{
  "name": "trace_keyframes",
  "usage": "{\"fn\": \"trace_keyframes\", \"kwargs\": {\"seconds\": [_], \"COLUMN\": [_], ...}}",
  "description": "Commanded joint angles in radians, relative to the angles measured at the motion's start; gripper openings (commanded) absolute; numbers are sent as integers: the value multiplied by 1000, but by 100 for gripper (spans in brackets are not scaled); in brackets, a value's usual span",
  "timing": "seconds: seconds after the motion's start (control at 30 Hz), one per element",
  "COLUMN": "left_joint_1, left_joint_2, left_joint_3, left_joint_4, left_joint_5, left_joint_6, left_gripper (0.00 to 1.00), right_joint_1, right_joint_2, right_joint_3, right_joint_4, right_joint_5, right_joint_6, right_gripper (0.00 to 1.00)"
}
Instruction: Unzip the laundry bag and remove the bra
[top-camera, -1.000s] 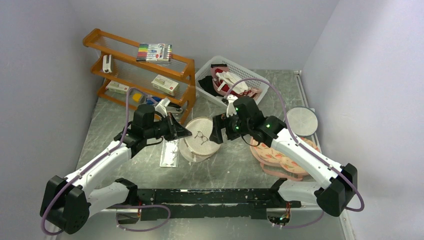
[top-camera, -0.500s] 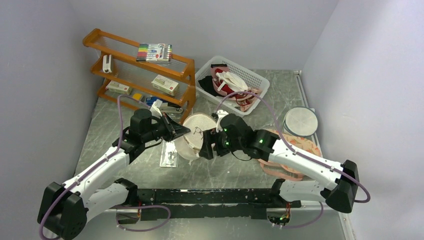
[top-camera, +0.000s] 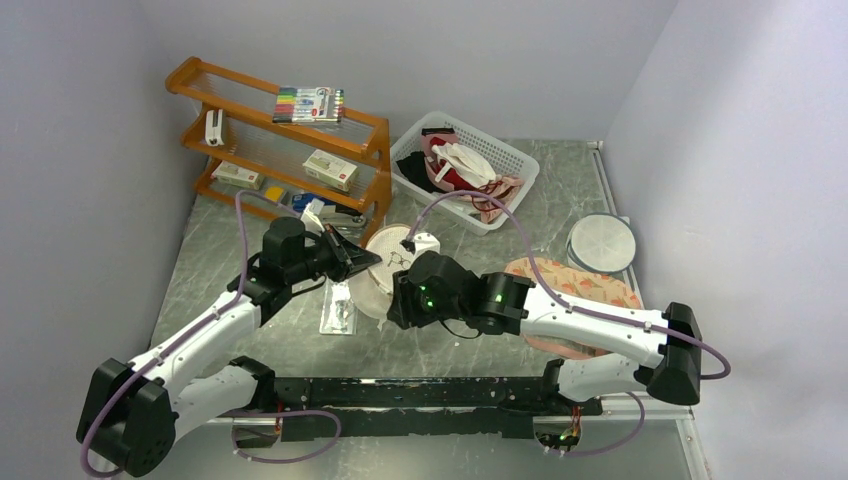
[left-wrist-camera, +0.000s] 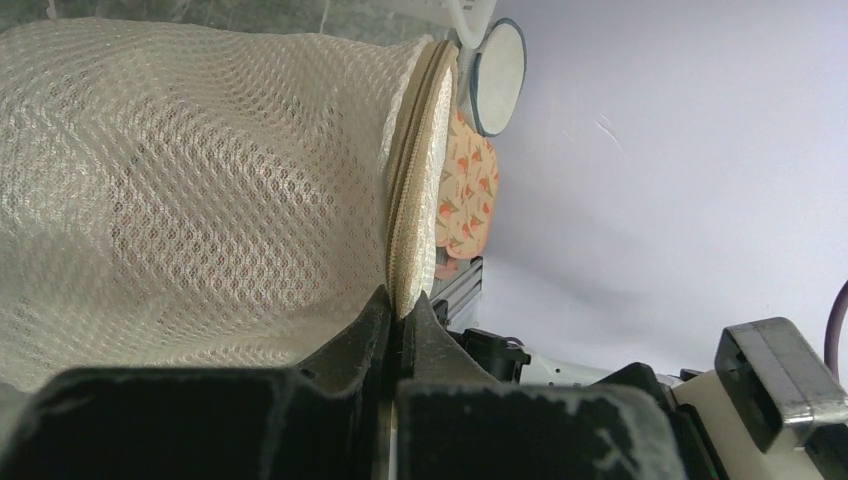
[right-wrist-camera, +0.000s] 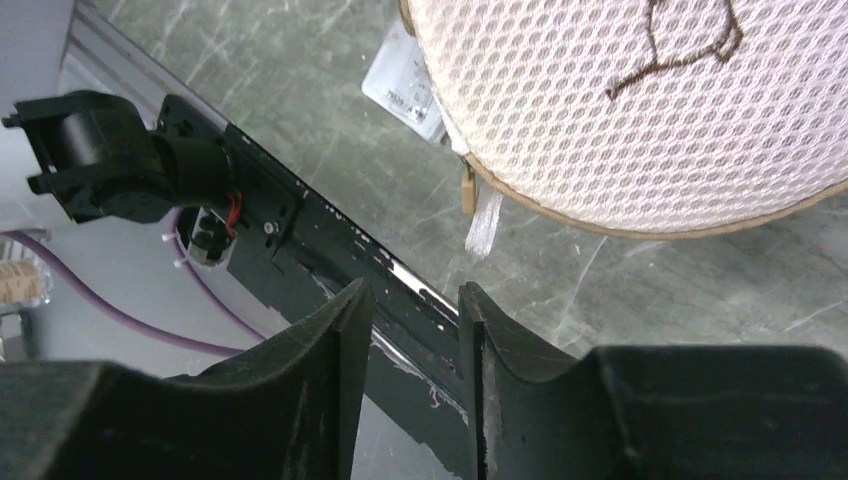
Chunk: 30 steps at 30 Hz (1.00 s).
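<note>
The laundry bag (top-camera: 388, 262), a round cream mesh pouch with a beige zip rim and a small black emblem, stands tilted on its edge at mid-table. My left gripper (top-camera: 374, 263) is shut on its zip rim (left-wrist-camera: 410, 200), the fingertips pinching the beige band in the left wrist view (left-wrist-camera: 403, 297). My right gripper (top-camera: 394, 303) hovers at the bag's near side, jaws apart with nothing between them (right-wrist-camera: 415, 290). In the right wrist view the bag's face (right-wrist-camera: 640, 110) lies ahead, with a beige zip pull (right-wrist-camera: 468, 188) and white tag (right-wrist-camera: 482, 225) at its rim. The bra is hidden.
An orange shelf rack (top-camera: 280, 130) stands at the back left and a white basket of clothes (top-camera: 465, 165) behind the bag. Peach fruit-patterned pads (top-camera: 575, 285) and a grey disc (top-camera: 601, 243) lie to the right. A white packet (top-camera: 338, 305) sits beside the bag.
My right arm has swung left and nearer, down to the bag's front rim, and its jaws have narrowed. The bag has tipped up more on its edge in my left gripper.
</note>
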Motion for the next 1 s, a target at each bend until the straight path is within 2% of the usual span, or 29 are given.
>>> {"fn": "trace_keyframes", "kwargs": {"seconds": [0.0, 0.37, 0.97], "left_joint_1": [-5, -5, -5], "left_joint_2": [-2, -29, -35], "left_joint_3": [7, 6, 14], "left_joint_4": [55, 32, 26], "left_joint_5": [14, 8, 18], "left_joint_6": [-11, -9, -9], "left_gripper": [7, 7, 7], "right_joint_1": [12, 13, 13], "right_joint_2": [13, 83, 120], "right_joint_3": [40, 72, 46], "right_joint_4": [45, 41, 105], "right_joint_5": [78, 151, 187], "right_joint_6": [13, -34, -34], "right_gripper": [35, 22, 23]}}
